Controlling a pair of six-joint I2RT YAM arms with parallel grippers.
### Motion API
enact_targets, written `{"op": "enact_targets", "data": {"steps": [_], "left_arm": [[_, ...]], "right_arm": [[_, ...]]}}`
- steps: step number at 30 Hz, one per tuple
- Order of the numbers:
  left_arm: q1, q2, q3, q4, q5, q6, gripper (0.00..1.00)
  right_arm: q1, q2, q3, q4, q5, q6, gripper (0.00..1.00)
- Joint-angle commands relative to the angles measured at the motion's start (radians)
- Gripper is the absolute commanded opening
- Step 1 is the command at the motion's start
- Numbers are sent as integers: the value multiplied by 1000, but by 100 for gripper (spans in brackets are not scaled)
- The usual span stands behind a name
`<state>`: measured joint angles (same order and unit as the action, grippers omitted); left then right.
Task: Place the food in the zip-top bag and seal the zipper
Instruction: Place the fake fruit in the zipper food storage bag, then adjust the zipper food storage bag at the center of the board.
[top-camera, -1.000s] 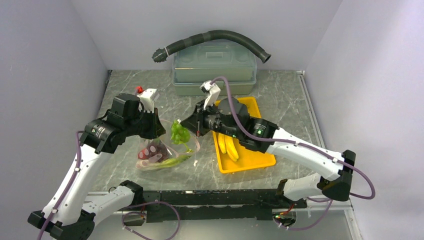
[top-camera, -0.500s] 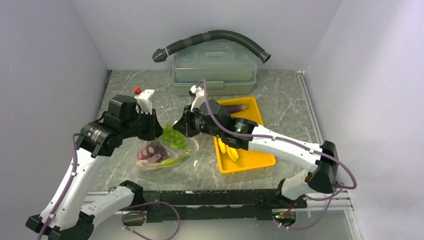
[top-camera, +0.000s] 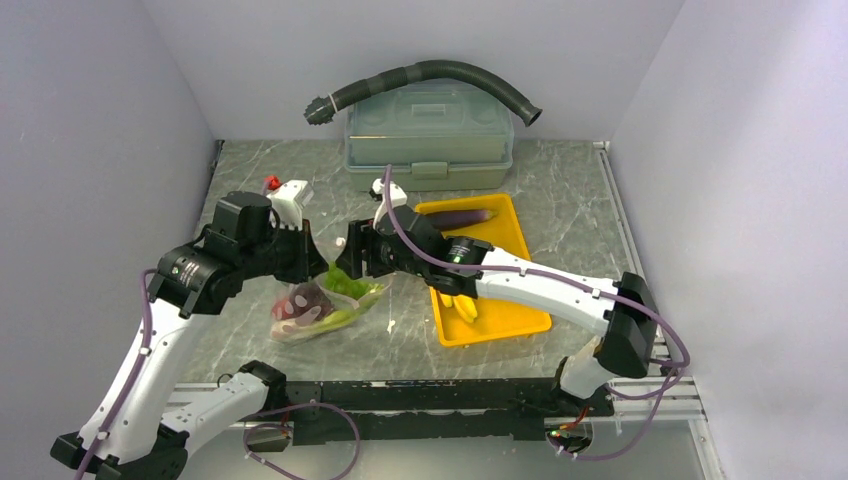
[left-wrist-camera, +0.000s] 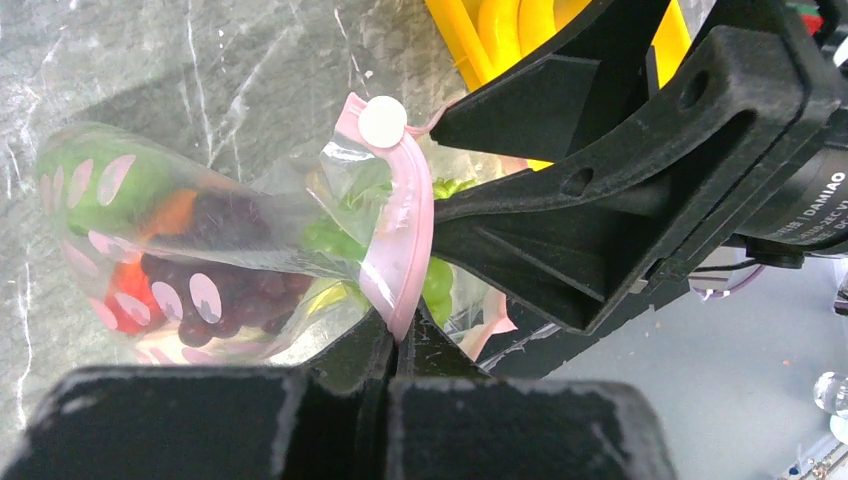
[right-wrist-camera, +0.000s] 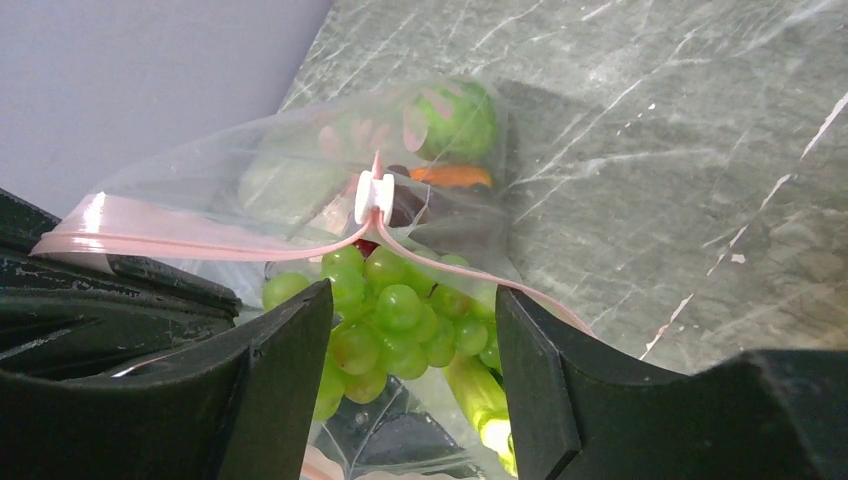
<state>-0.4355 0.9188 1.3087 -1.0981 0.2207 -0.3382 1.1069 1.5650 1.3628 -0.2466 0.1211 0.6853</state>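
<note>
Left claw pinches the zip-top bag; right claw gapes over green grapes inside.

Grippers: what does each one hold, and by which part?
Left gripper pinches the zip-top bag by its pink zipper. Right gripper is open, holding nothing.

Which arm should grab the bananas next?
Probably right. The right claw stands open, holding nothing, and the bananas lie in the yellow tray beside it. The left claw is pinching the zipper of the bag.
</note>
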Motion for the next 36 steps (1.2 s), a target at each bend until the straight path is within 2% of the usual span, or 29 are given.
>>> {"op": "enact_targets", "data": {"steps": [1, 13, 19, 26, 36], "left_arm": [[-2, -17, 44, 13, 16, -2, 0], [-2, -2, 56, 11, 3, -5, 0], [-2, 5, 67, 11, 1, -7, 0], [-2, 5, 66, 12, 3, -10, 0], [-3, 5, 64, 13, 15, -17, 0]], "right_arm": [[4, -58, 47, 2, 59, -12, 65], [4, -208, 25, -87, 144, -67, 64], [4, -245, -40, -107, 94, -78, 66], [4, -223, -117, -96, 60, -68, 67], [1, -113, -104, -99, 44, -79, 67]]}}
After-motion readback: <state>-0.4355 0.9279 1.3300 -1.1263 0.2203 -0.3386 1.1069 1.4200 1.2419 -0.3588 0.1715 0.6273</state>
